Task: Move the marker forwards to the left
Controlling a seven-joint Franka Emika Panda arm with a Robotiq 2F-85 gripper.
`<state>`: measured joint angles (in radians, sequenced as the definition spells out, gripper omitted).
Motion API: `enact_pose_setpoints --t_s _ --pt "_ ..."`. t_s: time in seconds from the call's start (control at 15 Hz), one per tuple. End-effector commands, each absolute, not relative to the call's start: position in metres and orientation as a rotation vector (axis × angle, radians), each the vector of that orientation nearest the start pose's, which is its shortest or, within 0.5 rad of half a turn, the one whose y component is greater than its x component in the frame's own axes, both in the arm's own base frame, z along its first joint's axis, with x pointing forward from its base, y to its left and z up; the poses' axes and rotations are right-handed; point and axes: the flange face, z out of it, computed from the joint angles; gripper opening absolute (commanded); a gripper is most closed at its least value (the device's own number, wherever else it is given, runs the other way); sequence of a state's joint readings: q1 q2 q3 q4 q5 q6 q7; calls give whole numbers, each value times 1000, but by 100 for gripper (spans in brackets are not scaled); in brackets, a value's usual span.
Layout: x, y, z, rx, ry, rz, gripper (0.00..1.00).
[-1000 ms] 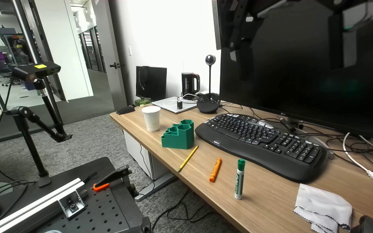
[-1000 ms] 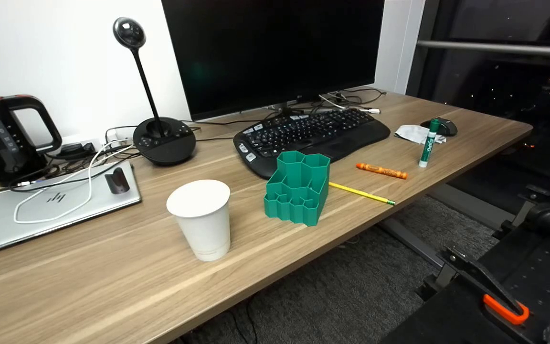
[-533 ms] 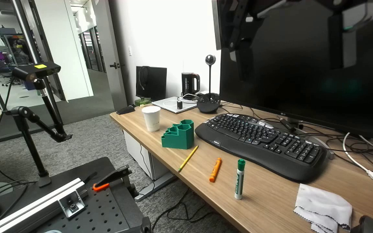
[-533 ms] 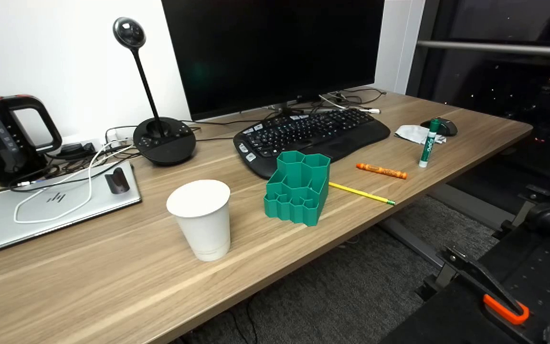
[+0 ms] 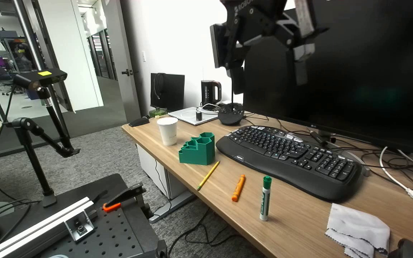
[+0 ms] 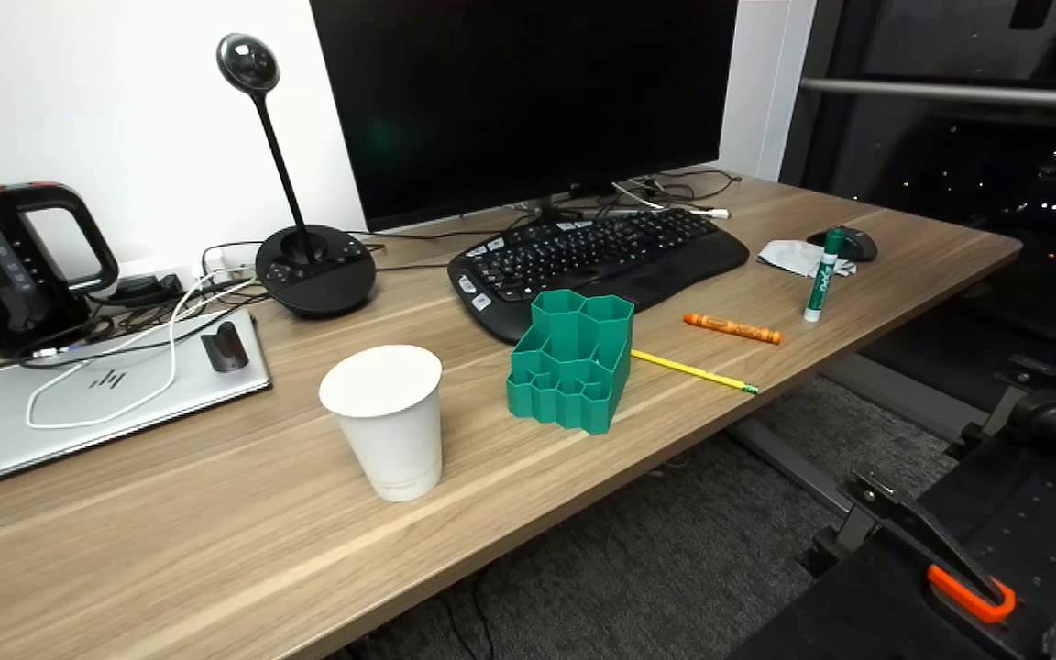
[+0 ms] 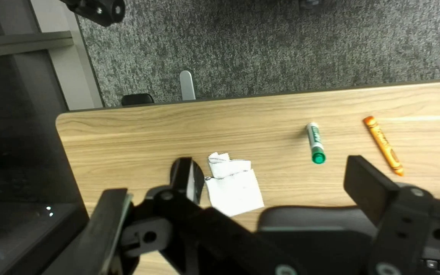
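Note:
The marker stands upright on the wooden table near its front edge, green cap up, with a white and green body. It shows in both exterior views (image 5: 265,200) (image 6: 822,280) and in the wrist view (image 7: 315,140). My gripper (image 5: 269,78) hangs high above the table, in front of the monitor in that exterior view. In the wrist view the gripper's fingers (image 7: 271,172) are wide apart with nothing between them. The marker shows beyond the fingertips there, closer to the right finger, and is untouched.
An orange crayon (image 5: 238,188) and a yellow pencil (image 5: 208,175) lie beside the marker. A green hexagonal holder (image 6: 572,362) and a white paper cup (image 6: 390,422) stand farther along. A black keyboard (image 5: 289,157), white cloth (image 7: 236,187), mouse (image 6: 849,243) and large monitor (image 6: 528,101) are also there.
My gripper has moved left and away from the camera in an exterior view over the last half second, and looks smaller. The marker and the other objects have not moved.

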<state>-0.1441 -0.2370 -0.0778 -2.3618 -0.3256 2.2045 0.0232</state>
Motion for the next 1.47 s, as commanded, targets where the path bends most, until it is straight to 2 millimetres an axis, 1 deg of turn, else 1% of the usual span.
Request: enact_pose_setpoints --t_s 0.0,0.13,0.2,0.4,0.47,0.67,0.93,1.13,1.27,1.4 --pt "475 -76 418 -3395 92 -168 100" --pt "484 -72 409 -3387 131 -143 100" --pt "487 -74 398 -3380 152 -99 100" --pt "493 -81 370 -3373 233 -36 100" --pt "498 -78 355 -3366 240 -14 100" --pt "510 -76 324 -3354 290 -16 100" --pt "534 -82 282 -3360 383 -31 100" --pt "550 -87 252 -3352 394 8 100" --pt "564 -86 235 -3330 417 37 100" --pt "576 -82 222 -3319 418 59 100"
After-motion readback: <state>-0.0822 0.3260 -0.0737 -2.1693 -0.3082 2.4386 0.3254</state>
